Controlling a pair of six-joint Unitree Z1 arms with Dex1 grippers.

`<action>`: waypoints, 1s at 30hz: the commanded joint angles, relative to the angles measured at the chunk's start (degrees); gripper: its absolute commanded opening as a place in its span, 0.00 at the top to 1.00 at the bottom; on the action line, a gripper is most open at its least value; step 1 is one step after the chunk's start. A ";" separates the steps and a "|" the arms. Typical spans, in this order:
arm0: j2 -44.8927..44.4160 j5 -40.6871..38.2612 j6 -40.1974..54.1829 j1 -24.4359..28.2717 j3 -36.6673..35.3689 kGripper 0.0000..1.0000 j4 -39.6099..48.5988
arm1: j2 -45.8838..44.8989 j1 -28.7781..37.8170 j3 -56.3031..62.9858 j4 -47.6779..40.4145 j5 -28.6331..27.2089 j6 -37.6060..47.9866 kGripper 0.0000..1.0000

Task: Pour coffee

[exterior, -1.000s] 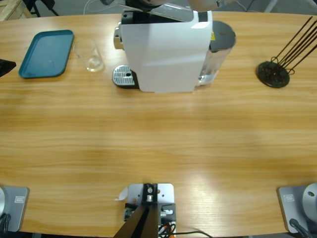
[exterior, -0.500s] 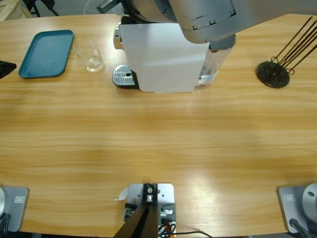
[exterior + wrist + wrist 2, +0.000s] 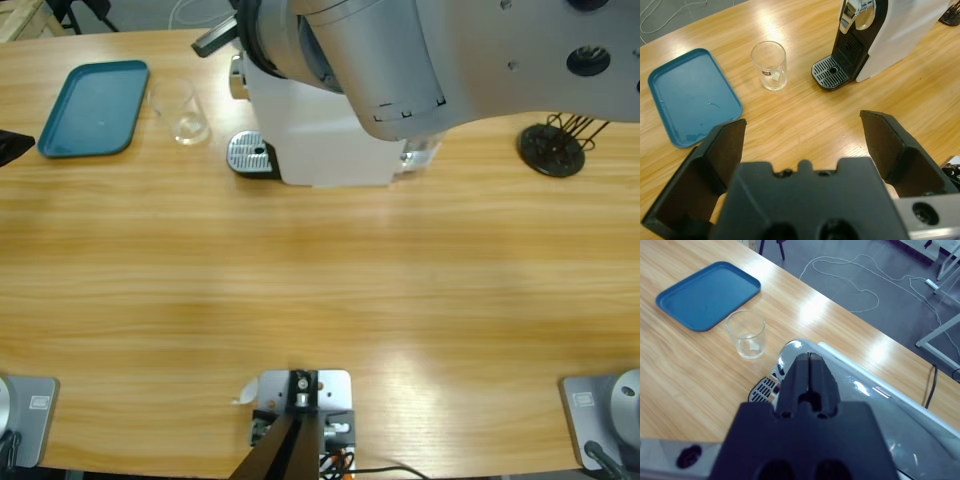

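Observation:
A small clear glass tumbler [image 3: 186, 112] stands upright between the blue tray [image 3: 93, 108] and the white coffee machine [image 3: 320, 150]. The glass looks empty; no coffee shows in it. My right gripper [image 3: 810, 365] is shut on nothing, and its jaws hover over the machine's shiny silver top [image 3: 860, 385]. In the high view the right arm [image 3: 430, 60] covers most of the machine. My left gripper [image 3: 802, 140] hangs open above the bare table, with the tumbler [image 3: 769, 65] and the machine's drip grate [image 3: 830, 75] ahead of it.
A black wire rack [image 3: 552, 148] stands at the table's far right, partly under the arm. The blue tray [image 3: 690, 97] holds nothing. A dark piece pokes in at the left edge [image 3: 12, 140]. Cables lie on the floor [image 3: 850, 275] beyond the table.
The big silver arm has swung in from the top and now covers most of the coffee machine. The tumbler, tray and rack have not moved.

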 commanded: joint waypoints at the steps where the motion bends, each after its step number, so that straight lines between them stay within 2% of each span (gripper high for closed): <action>1: -0.95 -0.81 -0.33 -0.29 1.41 0.02 1.02 | 10.21 0.68 9.37 1.43 1.32 1.07 1.00; 4: -1.37 -0.65 -0.33 0.01 1.41 0.02 0.86 | 3.71 0.49 9.28 1.90 1.51 1.07 1.00; 6: -0.86 -0.95 -0.41 1.11 1.64 0.00 0.28 | -2.15 -0.96 9.28 2.32 3.87 0.72 1.00; 11: 0.42 -0.81 0.31 2.77 7.67 0.00 -10.81 | -17.53 -3.98 9.12 7.88 11.25 -2.46 1.00; 12: 0.79 -0.42 -0.15 3.26 9.43 0.00 -13.81 | -19.65 -3.98 8.79 10.94 11.44 -3.32 0.76; 13: 1.20 -0.39 -0.34 3.47 10.99 0.00 -16.87 | -21.75 -3.98 8.72 13.94 11.69 -3.90 0.58; 14: 1.92 -0.39 -0.31 3.49 12.22 0.00 -19.58 | -23.98 -3.98 9.10 16.37 11.81 -4.41 0.56; 15: 3.29 -0.41 -0.26 3.49 13.49 0.00 -22.43 | -25.98 -3.98 9.46 18.86 12.20 -4.55 0.46; 16: 4.73 -0.41 -0.31 3.49 14.35 0.00 -24.25 | -27.92 -3.98 9.37 22.91 12.72 -4.45 0.25; 17: 6.84 -0.39 -0.43 3.49 15.37 0.00 -26.29 | -29.25 -3.98 9.53 25.97 12.74 -4.26 0.14; 19: 9.95 -0.32 -1.38 3.63 16.21 0.00 -28.09 | -32.36 -3.98 11.83 28.99 12.74 -3.66 0.04; 22: 15.94 -0.46 -1.64 3.66 16.69 0.00 -31.83 | -37.87 -3.98 17.21 29.06 12.76 -2.37 0.02; 25: 21.83 0.21 -1.56 3.91 16.65 0.00 -36.30 | -39.99 -3.98 20.44 30.59 14.31 -1.92 0.04; 30: 31.96 0.93 -1.56 4.68 16.35 0.00 -49.02 | -42.01 -3.98 24.38 30.61 15.43 -2.22 0.03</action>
